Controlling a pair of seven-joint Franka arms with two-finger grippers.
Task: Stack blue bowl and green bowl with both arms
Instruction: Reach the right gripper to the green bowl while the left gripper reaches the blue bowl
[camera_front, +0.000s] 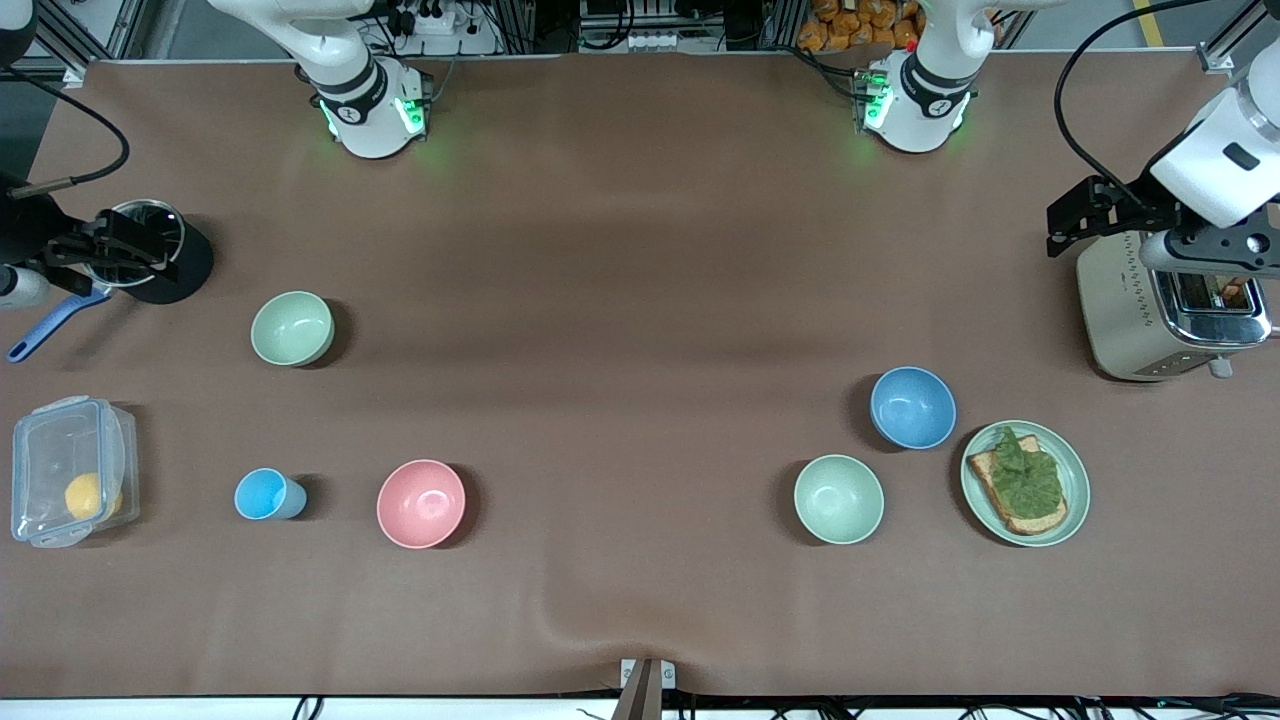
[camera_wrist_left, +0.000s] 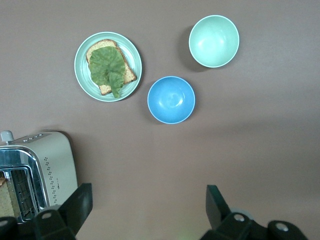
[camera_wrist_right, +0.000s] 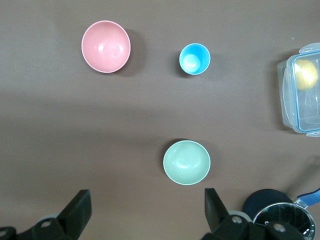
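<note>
Nothing stacked yet: left gripper (camera_wrist_left: 145, 212) wide open, empty, up over the toaster (camera_front: 1165, 310), blue bowl (camera_front: 912, 407) and green bowl (camera_front: 838, 499) just apart on the table below it; right gripper (camera_wrist_right: 145, 212) likewise open, empty, waiting over the black pot (camera_front: 160, 250).

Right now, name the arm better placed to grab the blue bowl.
Left. Its open gripper hangs over the toaster at the blue bowl's end; the right gripper is over the pot.
</note>
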